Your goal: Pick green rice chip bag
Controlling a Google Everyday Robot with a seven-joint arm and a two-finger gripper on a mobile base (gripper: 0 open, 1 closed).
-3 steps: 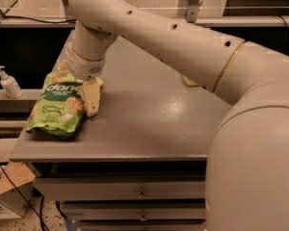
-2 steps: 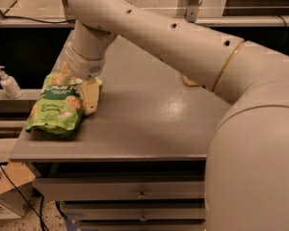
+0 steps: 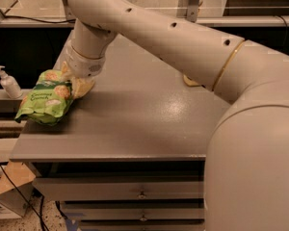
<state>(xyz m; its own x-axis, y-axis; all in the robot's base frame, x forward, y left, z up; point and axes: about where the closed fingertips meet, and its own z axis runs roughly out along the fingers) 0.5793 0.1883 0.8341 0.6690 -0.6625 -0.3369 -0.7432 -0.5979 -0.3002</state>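
The robot arm (image 3: pixel 173 37) sweeps from lower right to upper left over the grey counter (image 3: pixel 135 124). The green rice chip bag (image 3: pixel 45 97) lies at the counter's left edge, its upper end against the pincer (image 3: pixel 82 85). The pincer clasps it.

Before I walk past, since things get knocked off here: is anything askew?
The bag lies crooked at the table's left edge, its lower end jutting past the edge and its upper end raised at the hand. Nothing looks spilled.
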